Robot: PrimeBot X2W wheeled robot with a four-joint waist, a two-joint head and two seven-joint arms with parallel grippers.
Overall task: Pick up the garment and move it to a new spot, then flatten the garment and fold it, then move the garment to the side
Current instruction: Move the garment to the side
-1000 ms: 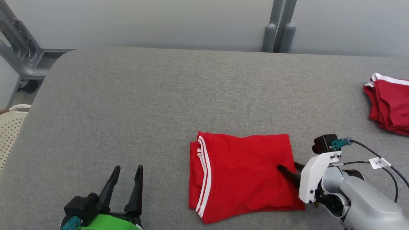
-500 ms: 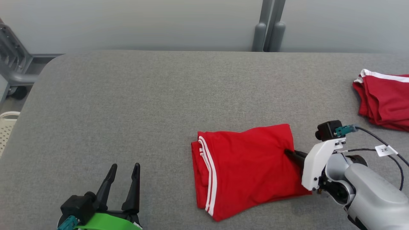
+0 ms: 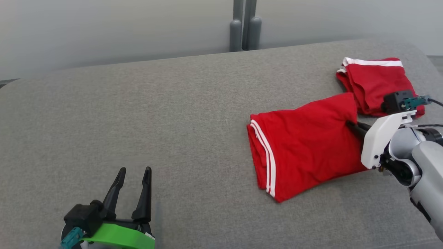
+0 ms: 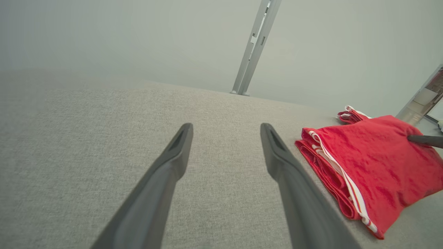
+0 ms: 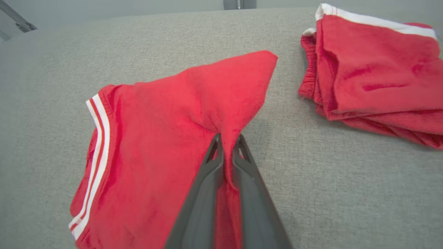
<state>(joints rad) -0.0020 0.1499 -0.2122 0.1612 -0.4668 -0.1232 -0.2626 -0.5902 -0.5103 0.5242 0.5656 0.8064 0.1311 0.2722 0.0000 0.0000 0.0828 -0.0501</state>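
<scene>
The garment [image 3: 304, 145] is a folded red pair of shorts with white stripes, lying right of centre on the grey table [image 3: 138, 121]. My right gripper [image 3: 350, 125] is shut on its right edge, and the cloth bunches up between the fingers [image 5: 226, 152] in the right wrist view. The pinched side is lifted a little; the striped end [image 5: 98, 138] trails on the table. My left gripper [image 3: 131, 174] stands open at the lower left, well apart from the garment [image 4: 367, 166], with nothing between its fingers [image 4: 178, 148].
A second folded red garment with a white band [image 3: 375, 81] lies at the table's far right, close behind the held one [image 5: 373, 76]. A grey post [image 3: 244, 29] rises behind the table against the pale wall. Bare table stretches left and centre.
The right gripper has shut on the garment's right edge and dragged it toward the right, near the other folded garment. The head camera has turned right. The left gripper stays open.
</scene>
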